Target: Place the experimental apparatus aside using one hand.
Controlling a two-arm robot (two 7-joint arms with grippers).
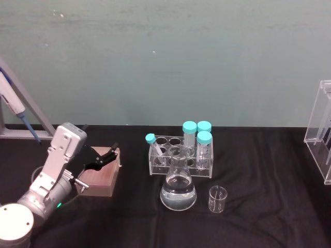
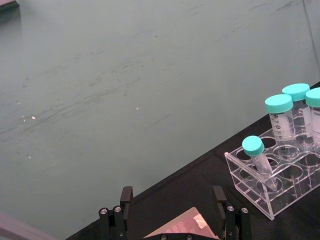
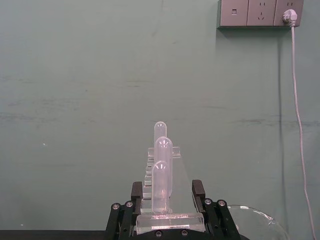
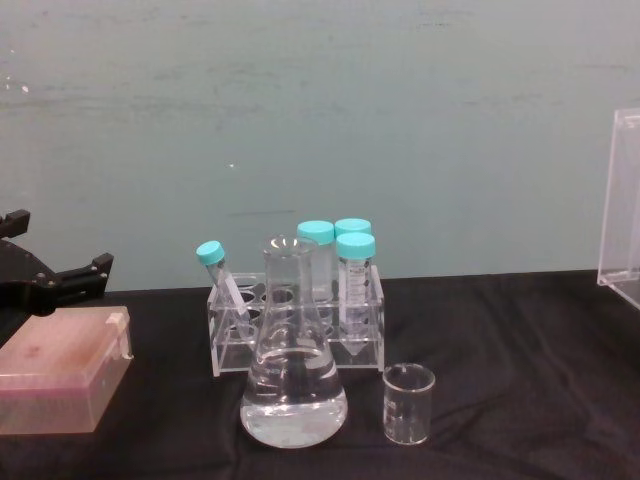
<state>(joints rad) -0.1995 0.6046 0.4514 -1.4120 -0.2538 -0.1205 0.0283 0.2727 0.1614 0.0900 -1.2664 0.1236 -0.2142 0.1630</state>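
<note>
- Head view, bottom centre: the flask [image 1: 178,194], about a third full of clear liquid, stands nearest. The small beaker [image 1: 217,200] is just beside it to the right, not touching.
- Lower left of the frame: the left gripper [image 1: 106,154] hovers over a pink box [image 1: 98,181] with its fingers spread and nothing between them; it looks idle.
- Behind the flask sits a clear tube rack [image 1: 160,155] with four blue-capped tubes, one of them leaning.
- Right edge of the frame, well apart from the rest: the tall clear stand [image 1: 323,129] with its long tubes. It is held above the black table [image 1: 269,170].
- Right wrist view: the right gripper [image 3: 167,187] has a finger on each side of the stand's base and appears to pinch it.
- The step in hand looks like setting the stand aside. To do it well, the arm should keep the stand upright so the tubes do not slip and lower it until the base sits flat. It should then let go without nudging the stand, and the left arm should keep out.
</note>
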